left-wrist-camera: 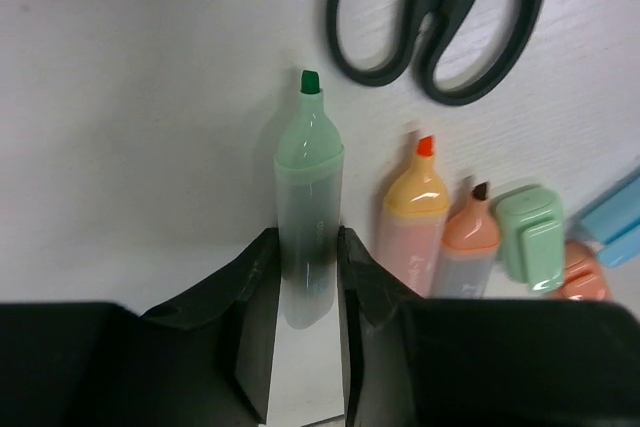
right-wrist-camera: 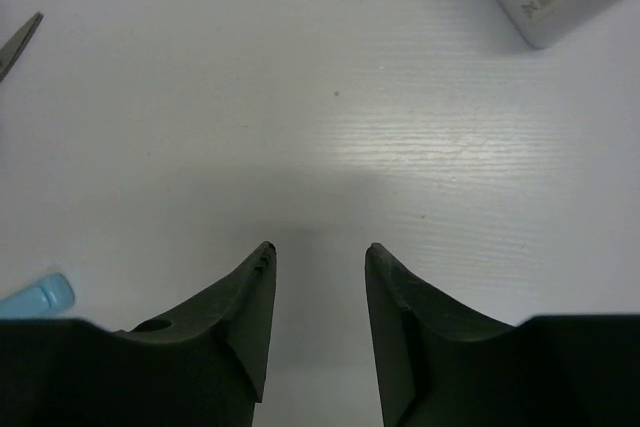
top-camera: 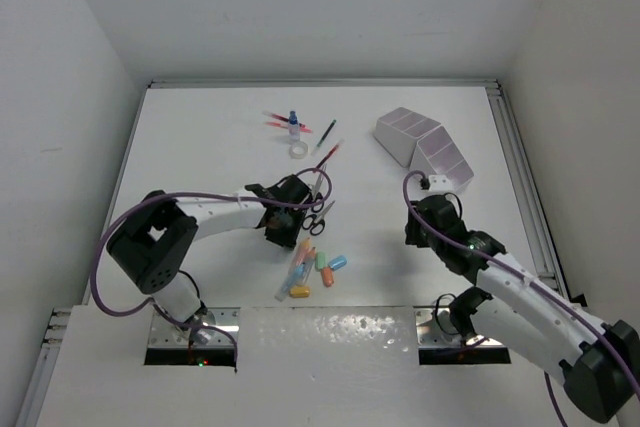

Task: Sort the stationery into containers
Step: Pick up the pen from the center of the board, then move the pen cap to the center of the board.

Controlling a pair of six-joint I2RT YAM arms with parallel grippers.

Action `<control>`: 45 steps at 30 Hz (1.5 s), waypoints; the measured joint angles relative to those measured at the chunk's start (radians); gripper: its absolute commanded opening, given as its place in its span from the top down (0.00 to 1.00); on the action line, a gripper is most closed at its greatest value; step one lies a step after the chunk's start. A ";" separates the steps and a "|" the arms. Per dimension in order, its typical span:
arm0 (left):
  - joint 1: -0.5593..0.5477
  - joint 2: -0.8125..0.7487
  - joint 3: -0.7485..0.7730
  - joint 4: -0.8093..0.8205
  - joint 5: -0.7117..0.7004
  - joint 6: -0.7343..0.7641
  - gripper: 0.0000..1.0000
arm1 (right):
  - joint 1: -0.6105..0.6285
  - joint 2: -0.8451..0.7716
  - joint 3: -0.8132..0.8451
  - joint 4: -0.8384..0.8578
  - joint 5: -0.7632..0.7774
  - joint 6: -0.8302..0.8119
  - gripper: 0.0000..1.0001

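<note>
Your left fingers (left-wrist-camera: 258, 287) sit one on each side of the green highlighter (left-wrist-camera: 308, 207), low on its barrel. Both look to be touching it, so treat this as a grip being made on a piece that lies flat on the bench (left-wrist-camera: 130, 147), cap off, tip pointing away from the wrist. Squeeze until the round barrel cannot roll, then lift straight up before you travel. The orange highlighter (left-wrist-camera: 415, 212) lies just beside it to the right, with a salmon one (left-wrist-camera: 470, 237) and a loose green cap (left-wrist-camera: 530, 237) beyond that, and a sideways drag would likely scatter them. The scissors (left-wrist-camera: 440, 17) lie ahead of the tip, apart from it, so do not push forward either, and keep the inked tip off the bench as you carry. Seen from above, the left arm (top-camera: 215, 212) is folded at the elbow and reaches rightward across the middle of the bench, wrist down by the cluster of pastel pieces (top-camera: 315, 267). The organiser (top-camera: 425, 142) stands well apart at the far right, so I would expect a long carry or a handover. Your right fingers (right-wrist-camera: 250, 297) are spread with nothing between them, hovering over bare bench, and the organiser's corner is ahead to their right. The right arm (top-camera: 530, 292) stretches forward from its base, wrist short of the organiser; hold it clear of the carrying path.
</note>
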 measured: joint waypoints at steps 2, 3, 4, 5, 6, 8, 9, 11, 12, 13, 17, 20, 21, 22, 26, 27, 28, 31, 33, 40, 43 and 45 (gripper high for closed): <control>0.002 -0.016 0.002 -0.026 -0.025 0.037 1.00 | 0.023 0.054 0.028 0.000 -0.024 -0.016 0.64; 0.005 -0.035 0.002 -0.045 -0.037 0.062 1.00 | 0.037 0.083 0.047 -0.001 -0.030 -0.023 0.64; 0.008 -0.058 0.003 -0.062 -0.045 0.082 1.00 | 0.058 0.115 0.071 0.001 -0.040 -0.030 0.64; 0.015 -0.104 0.003 -0.074 -0.051 0.116 1.00 | 0.080 0.143 0.098 0.001 -0.044 -0.037 0.62; 0.026 -0.166 0.002 -0.076 -0.059 0.149 1.00 | 0.106 0.175 0.129 0.005 -0.048 -0.042 0.58; 0.047 -0.305 0.002 -0.062 -0.073 0.209 1.00 | 0.154 0.233 0.187 0.027 -0.053 -0.044 0.56; 0.058 -0.386 0.002 -0.044 -0.084 0.240 1.00 | 0.177 0.260 0.208 0.046 -0.056 -0.039 0.54; 0.082 -0.529 0.002 -0.006 -0.102 0.291 1.00 | 0.228 0.316 0.243 0.093 -0.064 -0.026 0.53; 0.093 -0.588 0.002 0.013 -0.109 0.309 1.00 | 0.255 0.344 0.252 0.122 -0.067 -0.016 0.52; 0.103 -0.631 0.002 0.026 -0.115 0.322 1.00 | 0.273 0.366 0.257 0.142 -0.070 -0.007 0.52; 0.139 -0.724 -0.016 0.058 -0.131 0.340 1.00 | 0.344 0.486 0.281 0.209 -0.070 0.047 0.44; 0.160 -0.753 -0.057 0.062 -0.146 0.335 1.00 | 0.386 0.592 0.333 0.224 -0.060 0.067 0.35; 0.167 -0.761 -0.070 0.059 -0.154 0.333 1.00 | 0.398 0.626 0.357 0.225 -0.057 0.071 0.32; 0.174 -0.770 -0.080 0.055 -0.164 0.330 1.00 | 0.410 0.655 0.381 0.222 -0.055 0.077 0.31; 0.208 -0.824 -0.091 0.053 -0.192 0.315 1.00 | 0.439 0.747 0.460 0.231 -0.069 0.098 0.32; 0.222 -0.839 -0.091 0.056 -0.194 0.312 1.00 | 0.443 0.756 0.467 0.234 -0.075 0.106 0.37; 0.238 -0.858 -0.091 0.058 -0.198 0.311 1.00 | 0.443 0.764 0.468 0.238 -0.082 0.115 0.40; 0.266 -0.894 -0.091 0.060 -0.212 0.309 1.00 | 0.443 0.777 0.468 0.240 -0.093 0.138 0.49; 0.273 -0.909 -0.091 0.060 -0.216 0.309 1.00 | 0.443 0.784 0.468 0.240 -0.094 0.148 0.49; 0.276 -0.943 -0.093 0.051 -0.238 0.309 1.00 | 0.451 0.826 0.468 0.244 -0.089 0.194 0.52; 0.283 -0.963 -0.095 0.046 -0.245 0.309 1.00 | 0.461 0.849 0.470 0.248 -0.088 0.212 0.54; 0.289 -0.975 -0.098 0.045 -0.246 0.309 1.00 | 0.471 0.866 0.476 0.247 -0.085 0.218 0.54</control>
